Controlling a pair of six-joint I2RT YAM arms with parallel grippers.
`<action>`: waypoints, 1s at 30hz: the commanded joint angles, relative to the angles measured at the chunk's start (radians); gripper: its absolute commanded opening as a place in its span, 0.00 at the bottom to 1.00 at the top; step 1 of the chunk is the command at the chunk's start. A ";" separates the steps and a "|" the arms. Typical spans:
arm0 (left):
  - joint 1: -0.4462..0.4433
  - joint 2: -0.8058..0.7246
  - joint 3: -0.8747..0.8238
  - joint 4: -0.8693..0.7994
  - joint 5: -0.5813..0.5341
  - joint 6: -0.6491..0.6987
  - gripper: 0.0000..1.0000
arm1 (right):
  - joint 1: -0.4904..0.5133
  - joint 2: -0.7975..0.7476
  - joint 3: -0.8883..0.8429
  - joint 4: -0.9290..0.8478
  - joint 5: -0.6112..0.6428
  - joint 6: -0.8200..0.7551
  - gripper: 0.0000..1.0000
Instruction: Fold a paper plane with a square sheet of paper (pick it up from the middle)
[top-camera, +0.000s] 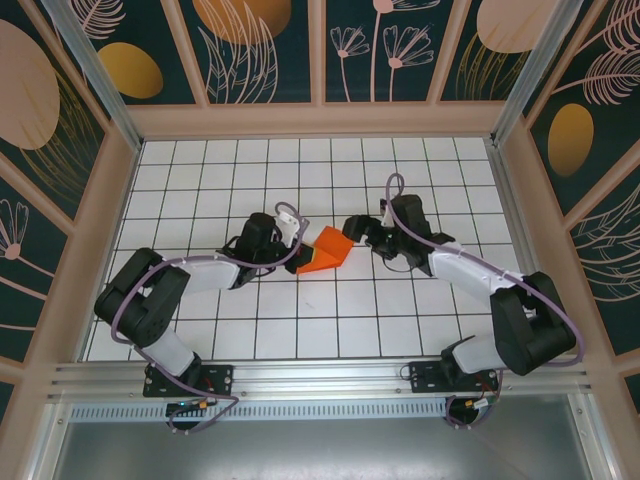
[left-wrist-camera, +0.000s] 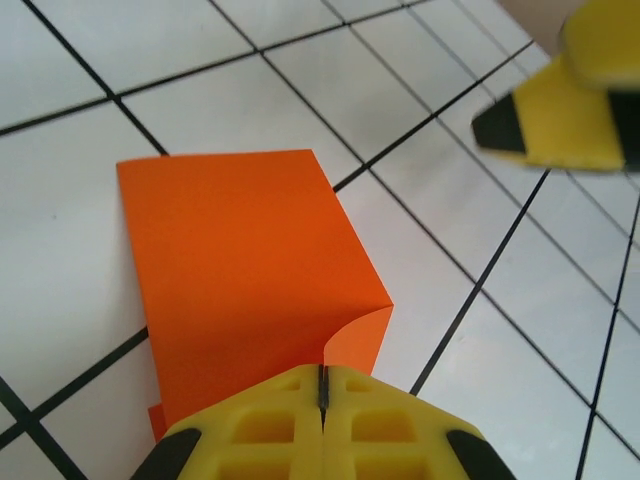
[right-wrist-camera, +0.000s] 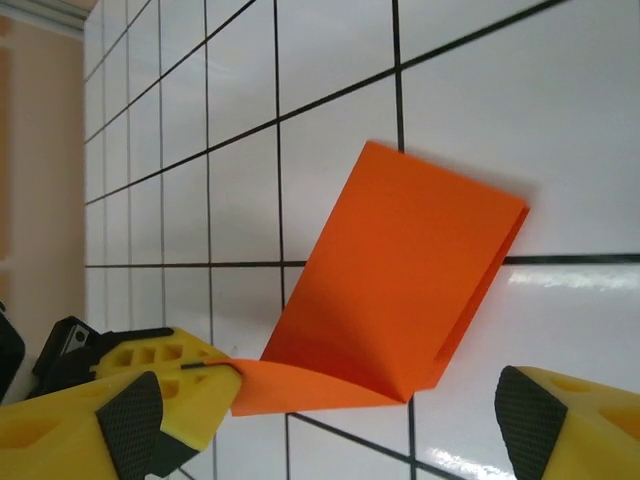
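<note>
The left tool (left-wrist-camera: 322, 392) is pinched tight on the near edge of the folded square sheet of paper (left-wrist-camera: 240, 260), which runs out ahead of its tips onto the counter (left-wrist-camera: 470, 330). The right tool (top-camera: 358, 232) stands spread wide, with the sheet just ahead of its gap.

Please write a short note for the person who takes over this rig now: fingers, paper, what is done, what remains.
Left gripper: fingers shut on one edge of the orange sheet.
Right gripper: fingers open beside the sheet, holding nothing.
Sheet: on the table between the two arms, folded over once, crease loose.
Done: first fold.
Left to do: every further fold; no plane shape yet.
</note>
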 joint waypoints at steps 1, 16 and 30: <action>0.007 -0.045 -0.021 0.142 0.004 -0.124 0.02 | -0.007 -0.032 -0.053 0.097 -0.079 0.119 0.85; 0.015 0.004 -0.035 0.225 -0.026 -0.296 0.00 | -0.003 0.068 -0.110 0.270 -0.178 0.181 0.59; 0.017 0.024 -0.033 0.224 0.012 -0.302 0.00 | 0.028 0.219 -0.039 0.366 -0.231 0.140 0.51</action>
